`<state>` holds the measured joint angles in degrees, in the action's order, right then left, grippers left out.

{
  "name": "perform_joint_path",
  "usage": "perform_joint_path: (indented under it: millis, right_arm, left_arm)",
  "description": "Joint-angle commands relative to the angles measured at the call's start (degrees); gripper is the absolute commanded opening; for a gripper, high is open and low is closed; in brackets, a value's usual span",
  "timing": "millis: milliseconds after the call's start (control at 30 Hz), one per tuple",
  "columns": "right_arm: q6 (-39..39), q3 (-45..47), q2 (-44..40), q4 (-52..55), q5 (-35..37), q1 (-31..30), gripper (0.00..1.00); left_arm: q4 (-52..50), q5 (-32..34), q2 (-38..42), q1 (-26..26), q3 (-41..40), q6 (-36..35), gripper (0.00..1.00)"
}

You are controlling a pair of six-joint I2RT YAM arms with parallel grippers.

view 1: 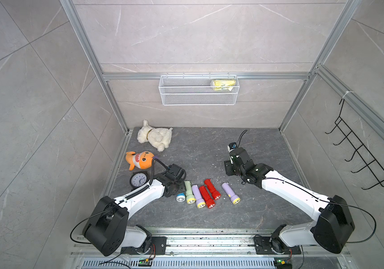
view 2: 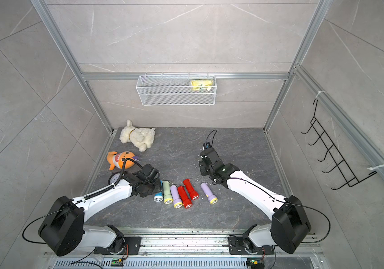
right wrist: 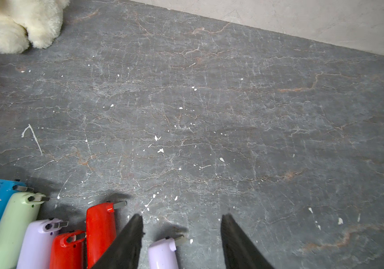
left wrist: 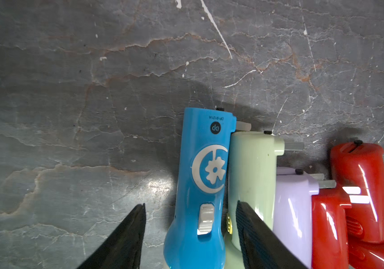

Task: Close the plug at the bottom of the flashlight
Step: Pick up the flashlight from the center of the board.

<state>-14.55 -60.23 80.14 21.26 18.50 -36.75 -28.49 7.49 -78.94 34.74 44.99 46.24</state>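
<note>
Our left pincer [left wrist: 191,203], jaws apart as on the right pincer [right wrist: 181,215], straddles the blue flashlight [left wrist: 203,167]; closing, we may clamp the touching green flashlight [left wrist: 252,172] too.

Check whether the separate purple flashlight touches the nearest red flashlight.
Apart. In both top views a strip of bare table lies between the separate purple flashlight and the nearest red flashlight.

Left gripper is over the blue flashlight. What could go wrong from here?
The blue flashlight lies against the green flashlight, and one finger of the left gripper hangs over the green one: closing may pinch or shove both. A shove could also disturb the neighbouring lilac flashlight.
</note>
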Motion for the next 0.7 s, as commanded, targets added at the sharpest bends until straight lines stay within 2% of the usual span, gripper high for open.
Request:
perform_joint_path:
  millis: [0, 167, 400, 667]
  right_arm:
    - [0.1, 0.3, -0.8, 0.5, 2.3, 0.0, 0.58]
    - [0.1, 0.6, 0.2, -0.2, 2.3, 0.4, 0.63]
    - [0.1, 1.8, -0.4, -1.0, 1.6, 0.8, 0.65]
    - [0.0, 2.7, -1.1, -1.8, 1.4, 1.8, 0.67]
  left_arm:
    - [-2.5, 2.0, -1.2, 0.4, 2.1, -1.3, 0.65]
    - [-3.6, 2.2, -4.3, 0.9, 2.9, -0.7, 0.66]
    - [-4.6, 3.6, -8.4, 1.6, 4.6, 0.4, 0.73]
    - [-4.3, 3.3, -12.1, 1.8, 5.3, 0.6, 0.7]
